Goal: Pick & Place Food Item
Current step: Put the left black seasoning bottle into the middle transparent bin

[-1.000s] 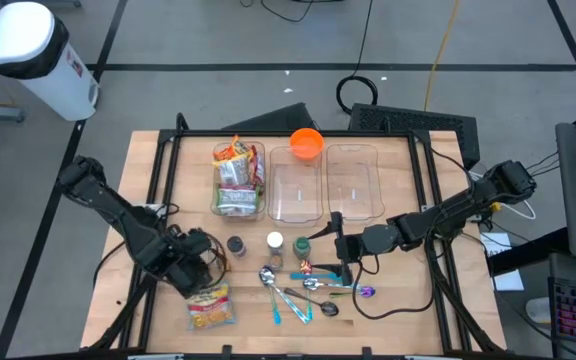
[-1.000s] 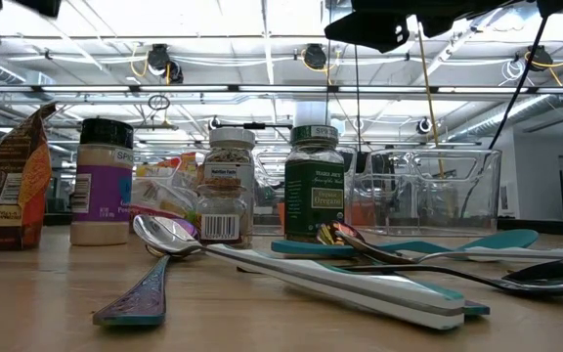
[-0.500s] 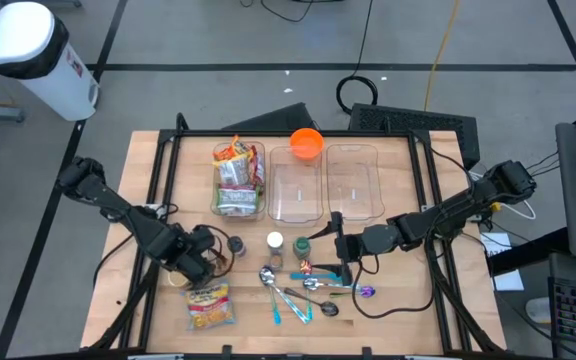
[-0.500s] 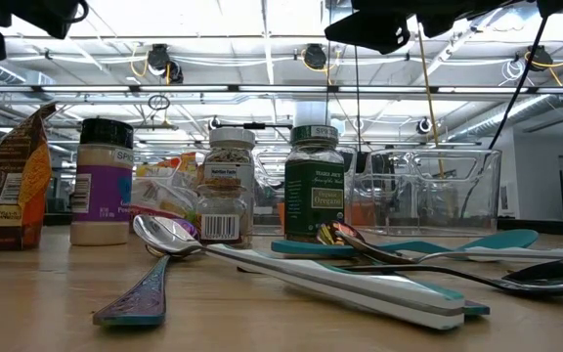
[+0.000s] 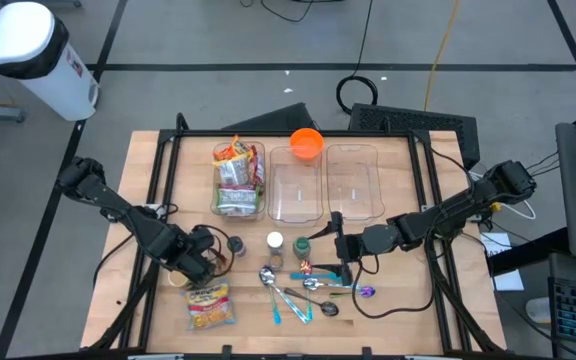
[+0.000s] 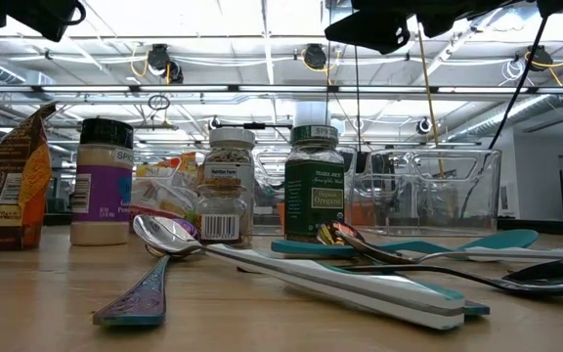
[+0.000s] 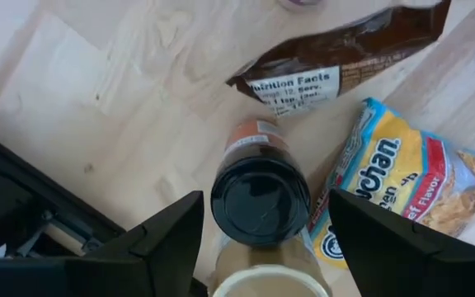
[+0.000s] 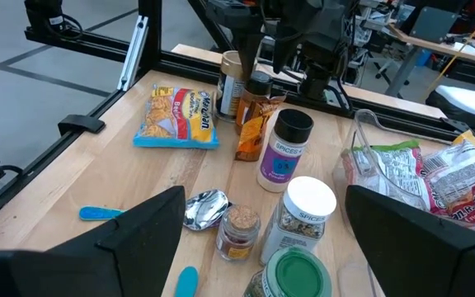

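Note:
My left gripper points straight down, open, over a black-lidded spice jar that stands upright on the table near its left front. The fingers stand on either side of the lid, apart from it. A pale-rimmed jar stands right beside it. A brown bag stands upright and a yellow ramen packet lies flat close by. In the high view the left gripper is just above the ramen packet. My right gripper hangs open and level over the table's middle, with nothing between its fingers.
Several spice jars and a row of spoons crowd the front middle. At the back stand a clear bin of food packets, two clear bins and an orange bowl.
My left gripper has swung a little toward the table's right and far side and turned slightly at the wrist, then kept still. It stays open.

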Available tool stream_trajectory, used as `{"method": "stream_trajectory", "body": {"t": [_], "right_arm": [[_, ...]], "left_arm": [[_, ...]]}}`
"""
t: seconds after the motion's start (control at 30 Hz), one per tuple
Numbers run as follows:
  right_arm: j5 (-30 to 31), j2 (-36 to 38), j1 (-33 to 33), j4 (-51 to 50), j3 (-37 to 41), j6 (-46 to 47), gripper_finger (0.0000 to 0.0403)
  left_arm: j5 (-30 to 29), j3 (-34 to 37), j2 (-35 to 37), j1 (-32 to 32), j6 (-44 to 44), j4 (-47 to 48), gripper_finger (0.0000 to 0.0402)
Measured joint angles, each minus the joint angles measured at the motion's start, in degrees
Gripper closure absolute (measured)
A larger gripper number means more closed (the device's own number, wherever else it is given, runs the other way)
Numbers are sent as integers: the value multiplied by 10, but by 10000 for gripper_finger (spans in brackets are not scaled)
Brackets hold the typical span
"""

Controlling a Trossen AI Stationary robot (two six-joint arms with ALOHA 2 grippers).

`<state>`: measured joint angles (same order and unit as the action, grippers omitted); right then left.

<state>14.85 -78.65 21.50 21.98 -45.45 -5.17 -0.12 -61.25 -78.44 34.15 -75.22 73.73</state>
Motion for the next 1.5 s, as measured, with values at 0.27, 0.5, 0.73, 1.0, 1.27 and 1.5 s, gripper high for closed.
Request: {"method": "stream_trajectory", "body": {"t": [0.27, 0.5, 0.73, 1.0, 1.27, 1.5], "right_arm": [[0, 0, 0, 0, 0, 0, 78], [0, 0, 0, -2, 0, 0, 78], [0, 0, 0, -1, 0, 0, 78], [-1, 0, 4, -4, 0, 0, 78], [0, 0, 4, -3, 0, -1, 78], [0, 0, 4, -2, 0, -2, 78]], "left_arm": [[0, 1, -4, -1, 4, -2, 132], [-13, 7, -3, -2, -6, 22, 132], [20, 49, -7, -14, 2, -12, 133], [56, 83, -2, -16, 34, -34, 133], [42, 85, -4, -16, 105, -36, 170], [46, 71, -3, -16, 142, -14, 194]]}}
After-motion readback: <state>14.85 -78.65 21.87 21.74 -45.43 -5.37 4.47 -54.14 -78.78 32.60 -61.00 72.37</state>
